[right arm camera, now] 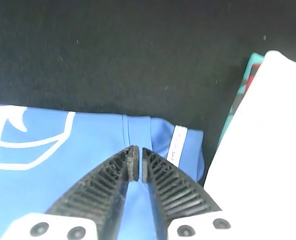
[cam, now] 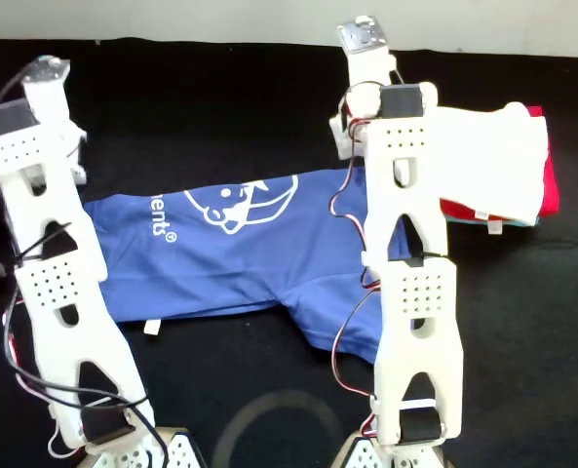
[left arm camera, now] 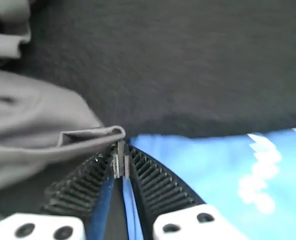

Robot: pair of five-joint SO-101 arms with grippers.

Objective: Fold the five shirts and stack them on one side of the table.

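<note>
The blue shirt (cam: 240, 263) lies spread on the black worktop (cam: 220, 117), just beside the white-topped folded stack (cam: 503, 166). The left gripper (left arm camera: 120, 162) has its fingers shut beside the shirt's edge farthest from the stack. The right gripper (right arm camera: 137, 165) has its fingers nearly closed at the edge nearest the stack; I cannot tell whether they grip cloth.

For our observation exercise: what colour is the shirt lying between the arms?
The shirt is blue with a white print; clearest in the high view.
</note>
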